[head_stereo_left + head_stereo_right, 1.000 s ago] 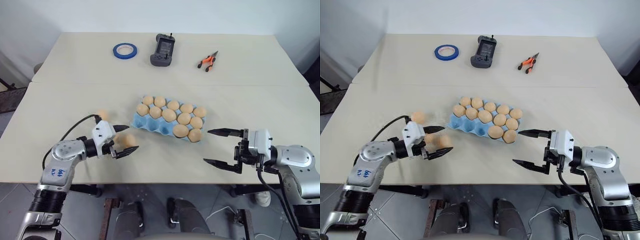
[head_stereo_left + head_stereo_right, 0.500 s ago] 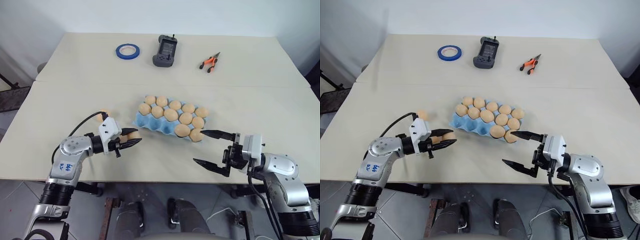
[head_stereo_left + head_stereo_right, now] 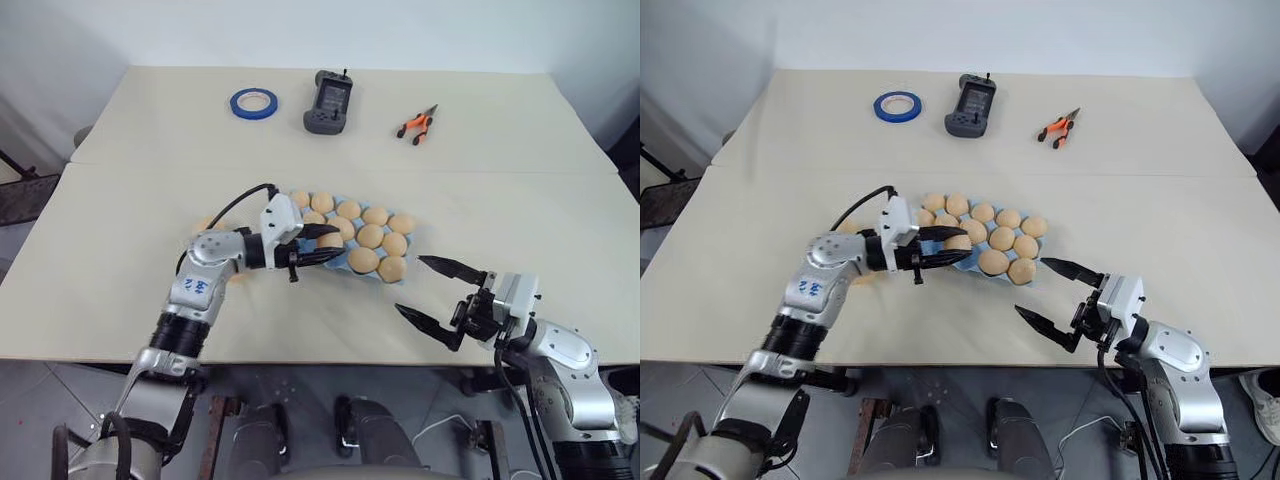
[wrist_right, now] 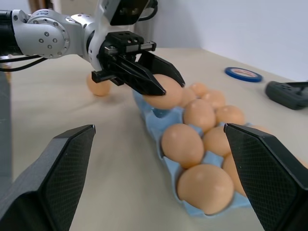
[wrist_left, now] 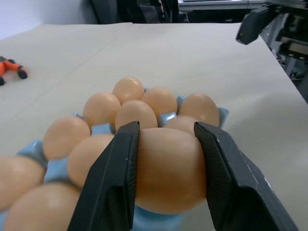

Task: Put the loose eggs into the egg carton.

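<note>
The egg (image 5: 166, 168) sat pinched in the left end effector (image 3: 318, 245), directly over the egg carton (image 3: 338, 262)'s near-left cups; the right end effector (image 3: 440, 292) hung spread, empty, near-right.

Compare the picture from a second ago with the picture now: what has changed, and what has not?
The left gripper closed on an egg that lay on the table and carried it right, over the carton's near-left corner. The right gripper stayed open near the carton's right end. Two loose eggs are left on the table, and the carton's eggs are unchanged.
</note>
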